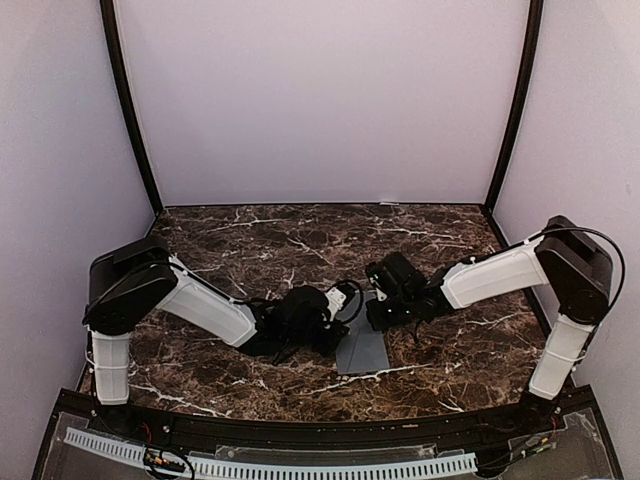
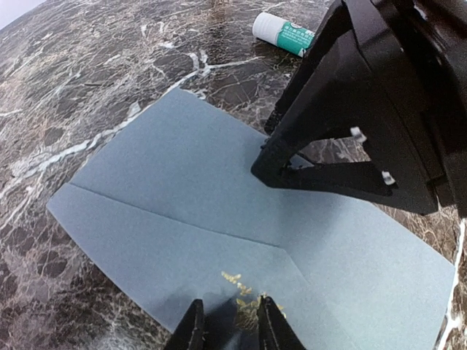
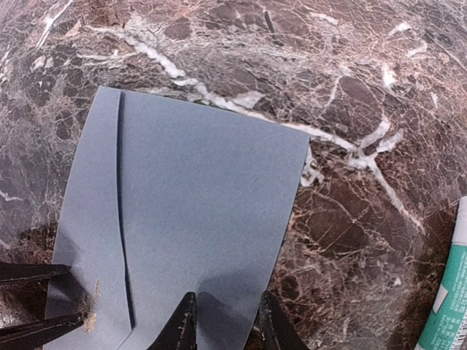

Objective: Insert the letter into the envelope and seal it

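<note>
The blue-grey envelope (image 1: pixel 362 350) lies flat on the marble table between the two arms, its flap creases showing in the left wrist view (image 2: pixel 182 182). A small gold leaf print marks the flap near my left fingertips. My left gripper (image 2: pixel 228 306) stands with its jaws a little apart, tips down on the flap. My right gripper (image 3: pixel 226 299), jaws also a little apart, rests its tips on the envelope's (image 3: pixel 204 197) other edge. Nothing sits between either pair of fingers. In the top view the two grippers (image 1: pixel 335 325) (image 1: pixel 378 318) face each other over the envelope. The letter is hidden.
A white-and-green glue stick (image 2: pixel 281 33) lies on the table just beyond the envelope, behind the right gripper; it also shows at the right edge of the right wrist view (image 3: pixel 449 306). White walls enclose the marble table (image 1: pixel 250 250) on three sides.
</note>
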### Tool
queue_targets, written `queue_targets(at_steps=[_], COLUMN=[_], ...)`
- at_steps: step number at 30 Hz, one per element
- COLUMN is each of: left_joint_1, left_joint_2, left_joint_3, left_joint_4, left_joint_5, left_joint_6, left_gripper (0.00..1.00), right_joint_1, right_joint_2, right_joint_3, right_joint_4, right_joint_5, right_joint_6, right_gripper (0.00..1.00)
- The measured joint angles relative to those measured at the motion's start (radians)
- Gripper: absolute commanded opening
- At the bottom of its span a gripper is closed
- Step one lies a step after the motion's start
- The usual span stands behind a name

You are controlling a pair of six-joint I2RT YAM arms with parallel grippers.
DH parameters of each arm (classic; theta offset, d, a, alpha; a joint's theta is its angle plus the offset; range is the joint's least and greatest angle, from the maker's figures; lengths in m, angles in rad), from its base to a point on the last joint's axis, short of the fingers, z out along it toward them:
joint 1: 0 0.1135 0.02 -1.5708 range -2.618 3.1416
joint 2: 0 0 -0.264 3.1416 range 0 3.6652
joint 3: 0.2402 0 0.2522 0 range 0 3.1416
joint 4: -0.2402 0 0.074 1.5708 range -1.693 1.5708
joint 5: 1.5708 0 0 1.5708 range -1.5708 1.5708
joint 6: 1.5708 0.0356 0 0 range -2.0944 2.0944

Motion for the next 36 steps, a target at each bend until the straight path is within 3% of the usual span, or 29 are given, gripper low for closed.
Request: queue_targets(at_steps=[3, 8, 12, 18, 26, 36], left_joint_1=[0.0, 0.0, 0.0, 0.0, 0.0, 0.0], left_joint_2=[0.013, 0.019, 0.024, 0.025, 0.026, 0.025], left_joint_3=[0.016, 0.016, 0.013, 0.003, -0.029, -0.056], left_joint_4=[0.002, 0.014, 0.03, 0.054, 0.113, 0.16], left_joint_5=[0.0, -0.006, -0.008, -0.008, 0.005, 0.026], left_joint_6=[0.01, 0.017, 0.019, 0.015, -0.01, -0.031], left_gripper=[0.21, 0.08, 0.06, 0.0, 0.0, 0.0], right_joint_1=[0.0, 0.0, 0.008, 0.017, 0.02, 0.048], right_joint_2=[-0.005, -0.032, -0.105, -0.215, -0.147, -0.017], right_joint_3=[-0.012, -0.034, -0.063, -0.113, -0.164, -0.171], right_joint_4=[0.018, 0.019, 0.023, 0.136, 0.282, 0.348], right_joint_5=[-0.002, -0.02, -0.065, -0.187, -0.286, -0.283], right_joint_6=[0.002, 0.006, 0.003, 0.011, 0.071, 0.124], right_gripper=[0.26, 0.26, 0.25, 0.01, 0.0, 0.0])
